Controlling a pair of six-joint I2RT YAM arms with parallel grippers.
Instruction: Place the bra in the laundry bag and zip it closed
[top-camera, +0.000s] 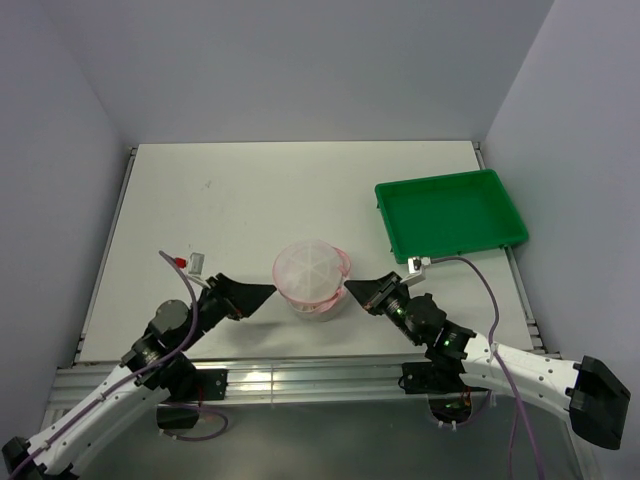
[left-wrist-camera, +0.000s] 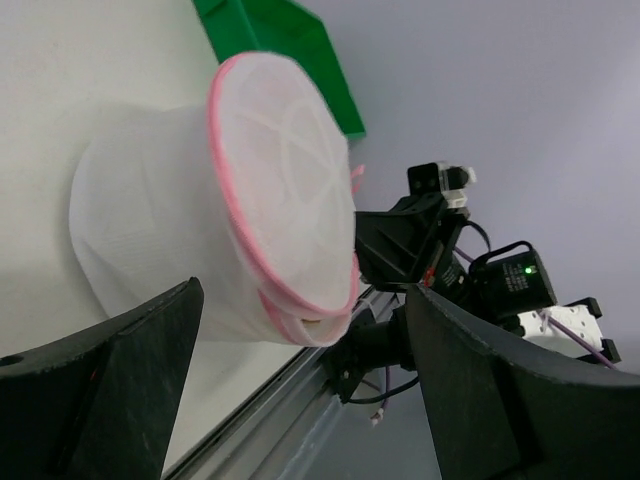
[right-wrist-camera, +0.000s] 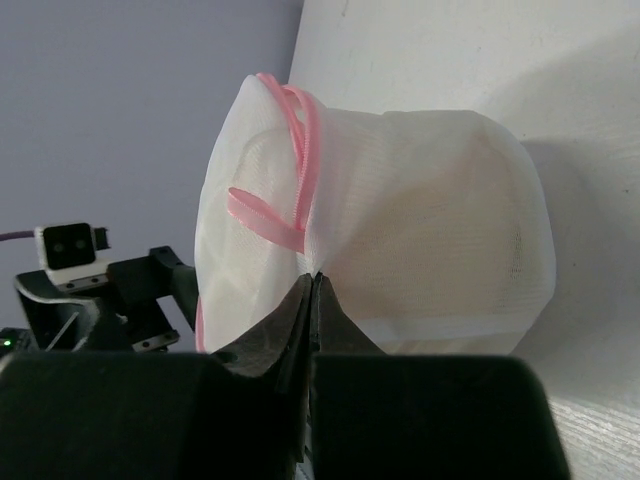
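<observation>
The laundry bag (top-camera: 311, 278) stands as a white mesh dome with a pink zipper band, near the table's front edge between both arms. A beige tint of the bra (right-wrist-camera: 430, 250) shows through the mesh from inside the bag. My right gripper (top-camera: 350, 291) is at the bag's right side, shut on a pinch of the mesh (right-wrist-camera: 315, 278) just below a loose pink ribbon loop (right-wrist-camera: 265, 215). My left gripper (top-camera: 268, 292) is at the bag's left side, open, its fingers (left-wrist-camera: 130, 380) spread wide with nothing held. The bag (left-wrist-camera: 270, 190) fills the left wrist view ahead of them.
A green plastic tray (top-camera: 450, 213) sits at the right, behind the right arm. The metal rail (top-camera: 300, 378) of the table's front edge runs just below the bag. Walls close the table on the left, back and right.
</observation>
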